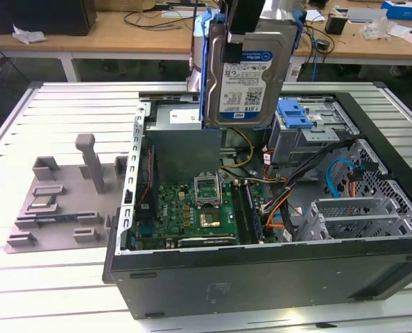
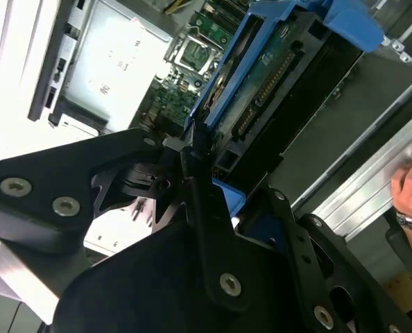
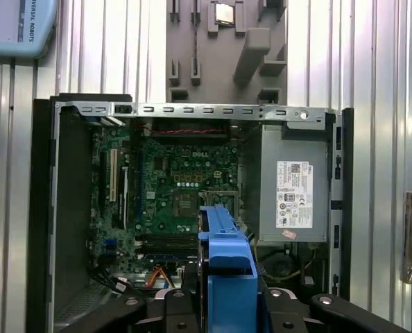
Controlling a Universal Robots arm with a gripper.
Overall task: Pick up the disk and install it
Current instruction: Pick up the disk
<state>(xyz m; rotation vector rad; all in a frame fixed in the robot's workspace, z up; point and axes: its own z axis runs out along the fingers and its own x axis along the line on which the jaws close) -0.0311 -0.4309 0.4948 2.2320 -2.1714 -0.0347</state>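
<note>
The disk [image 1: 251, 69] hangs upright in the air above the open computer case [image 1: 261, 277], its silver face and white-and-blue label turned to the exterior view. A blue carrier frame runs round its edges. My gripper [image 1: 242, 28] comes down from above and is shut on the disk's upper part, one black finger lying across the label side. In the second wrist view the disk [image 2: 275, 76] shows its green circuit-board side between my black fingers [image 2: 192, 173]. In the first wrist view the blue frame edge [image 3: 227, 257] sticks out over the case's inside.
A metal drive cage with a blue latch [image 1: 295, 114] sits in the case on the exterior view's right. Motherboard [image 1: 192, 208] and power supply [image 3: 293, 184] lie below the disk. A grey fixture plate [image 1: 60, 201] rests on the slatted table. A person's hand [image 2: 410, 184] rests by the case.
</note>
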